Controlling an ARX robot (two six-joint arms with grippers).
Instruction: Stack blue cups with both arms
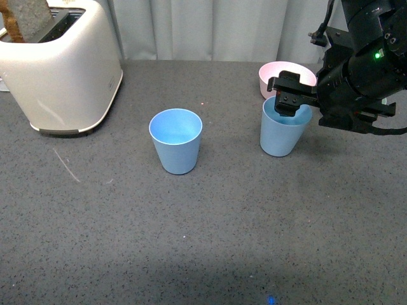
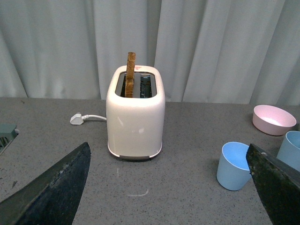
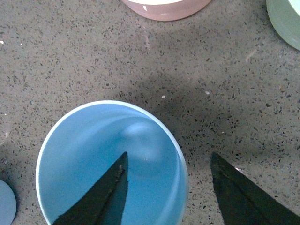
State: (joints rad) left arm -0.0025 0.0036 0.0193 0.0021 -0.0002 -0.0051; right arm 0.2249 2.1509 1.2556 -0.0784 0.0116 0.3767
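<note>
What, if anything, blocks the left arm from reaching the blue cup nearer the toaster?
Probably nothing, so likely yes: only table lies between the open left end effector and that cup; the toaster stands aside.

One light blue tapered cup stands upright, empty; its twin stands upright to its right.

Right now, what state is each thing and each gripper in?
Middle cup: upright, empty, untouched.
Right cup: upright, empty.
Right gripper: closing, straddling the right cup's rim.
Left gripper: open, holding nothing.
Toaster: toast standing up in one slot.
Pink bowl: upright, empty.
</note>
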